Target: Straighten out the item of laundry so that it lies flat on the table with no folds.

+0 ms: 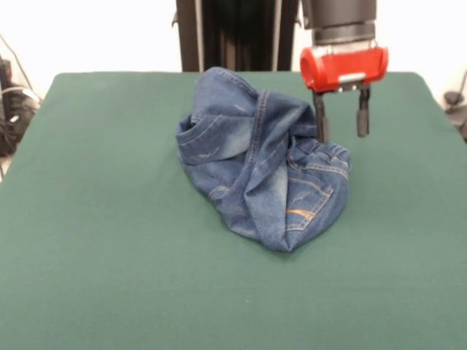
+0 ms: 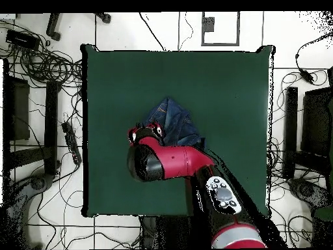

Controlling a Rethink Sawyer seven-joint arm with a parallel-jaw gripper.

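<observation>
The blue denim jeans (image 1: pixel 263 171) lie crumpled in a folded heap at the middle of the green table (image 1: pixel 109 240), a little toward the far side. An orange-stitched pocket faces the near right and the gathered waistband sits at the heap's right edge. My gripper (image 1: pixel 341 135) hangs at the heap's far right, open and empty. One finger (image 1: pixel 320 120) stands right at the waistband and the other is clear of the cloth over bare felt. In the overhead view the jeans (image 2: pixel 175 118) show partly under my arm, and the gripper (image 2: pixel 140 134) shows at their left edge.
The table (image 2: pixel 214 84) has wide bare felt on the left, right and near sides of the heap. The robot's black pedestal (image 1: pixel 237 33) stands at the far edge. Cables and stands (image 2: pixel 39 65) lie on the floor around the table.
</observation>
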